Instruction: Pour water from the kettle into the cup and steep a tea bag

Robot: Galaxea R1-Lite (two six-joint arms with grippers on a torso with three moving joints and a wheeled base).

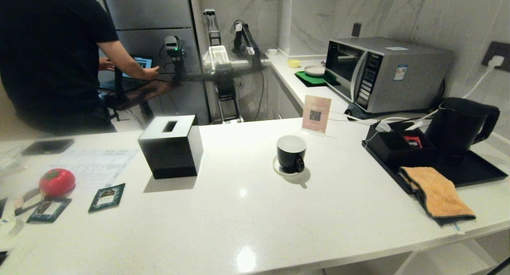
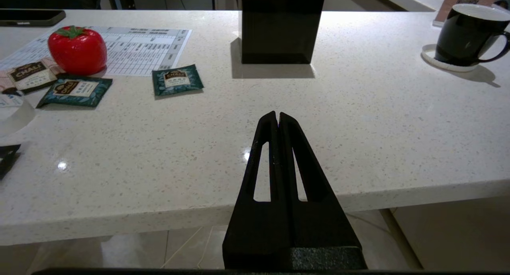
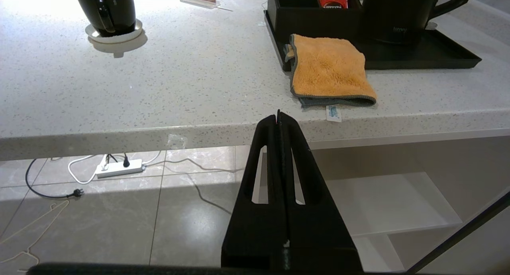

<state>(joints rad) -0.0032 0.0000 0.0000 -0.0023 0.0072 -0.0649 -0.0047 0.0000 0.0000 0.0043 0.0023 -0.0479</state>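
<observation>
Both arms are sitting parked at the near edge of the counter (image 1: 247, 223), outside the head view. The left gripper (image 2: 278, 117) is showing its fingers pressed together and holding nothing, poised just over the near edge. The right gripper (image 3: 278, 117) is likewise pressed together and empty, hanging off the counter's near edge.

The cup (image 1: 291, 153) is standing upright on its saucer (image 1: 279, 169) near the middle of the counter, handle turned toward the near right. From the head view its white interior is appearing empty, with no tea bag inside. The kettle (image 1: 458, 125) is resting on the black tray (image 1: 478, 173) at the far right, handle pointing right, well apart from the cup. An orange cloth (image 1: 436, 191) is draping over the tray's near-left corner. Wrapped tea bag sachets (image 1: 106, 197) are lying at the near left, beside a red tomato-shaped object (image 1: 57, 182), with a black tissue box (image 1: 171, 145) between them and the cup.

Judgement: no step is appearing done. Grasping the kettle, pouring, and placing a tea bag are all remaining.
</observation>
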